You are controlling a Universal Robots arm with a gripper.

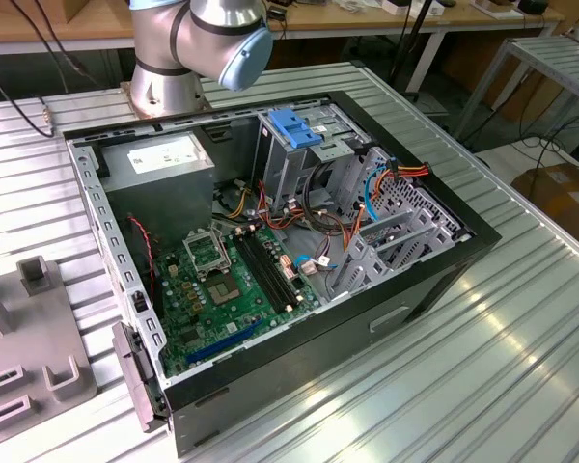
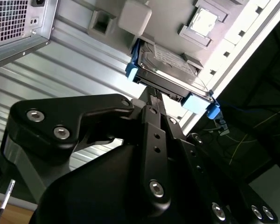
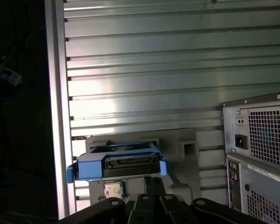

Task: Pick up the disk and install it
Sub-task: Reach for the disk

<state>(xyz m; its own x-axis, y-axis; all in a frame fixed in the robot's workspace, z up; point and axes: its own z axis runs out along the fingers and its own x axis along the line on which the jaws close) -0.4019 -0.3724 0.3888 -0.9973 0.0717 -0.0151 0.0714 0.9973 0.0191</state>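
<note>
Second wrist view: gripper (image 2: 151, 95) is right at the near edge of the disk (image 2: 170, 65); it's shut on nothing, not clamped on. Disk sits on the grey fixture plate (image 2: 172, 23), outside the computer case (image 2: 18, 28), off its rear panel and well apart from it. Ribbed table (image 2: 84, 60) between case and plate is bare, so there's open room there. On the plate's side away from the case the table edge runs close, with a dark drop beyond.

Exterior view: the case has its side open, with motherboard (image 1: 222, 280), power supply (image 1: 159, 159), loose cables and a blue handle (image 1: 294, 127) on the drive cage inside. Arm base (image 1: 164, 58) stands just beside the case's far wall.

Count: one disk, one case, one plate, one gripper.
</note>
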